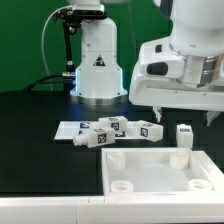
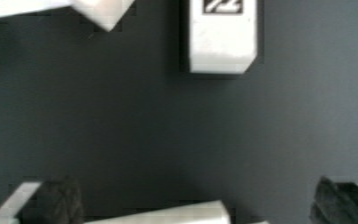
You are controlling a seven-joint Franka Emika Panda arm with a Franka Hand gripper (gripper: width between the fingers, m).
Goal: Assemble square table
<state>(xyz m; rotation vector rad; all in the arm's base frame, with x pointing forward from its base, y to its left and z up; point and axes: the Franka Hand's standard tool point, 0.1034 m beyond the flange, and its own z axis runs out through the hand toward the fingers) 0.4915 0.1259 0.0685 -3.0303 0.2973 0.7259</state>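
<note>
Jaws spread wide and holding nothing, the pincer [image 1: 183, 113] hangs above the black worktop [image 1: 30, 140]. The step in hand appears to be picking up the lone leg [image 1: 184, 135]. It calls for a move back towards the robot's base, over the leg, then a descent, jaws centred, closing squarely on the leg's flat sides. In the exterior view that leg sits at the pincer's 6 o'clock, apart from it, just behind the slab [image 1: 160, 170]. The other legs [image 1: 110, 128] lie at 8 o'clock.

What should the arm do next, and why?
Probably move the open gripper back towards the robot's base, then lower it onto the single leg beside the square slab: it hangs empty short of that leg, on the slab's side, and the slab's corner holes in view hold no legs yet.
</note>
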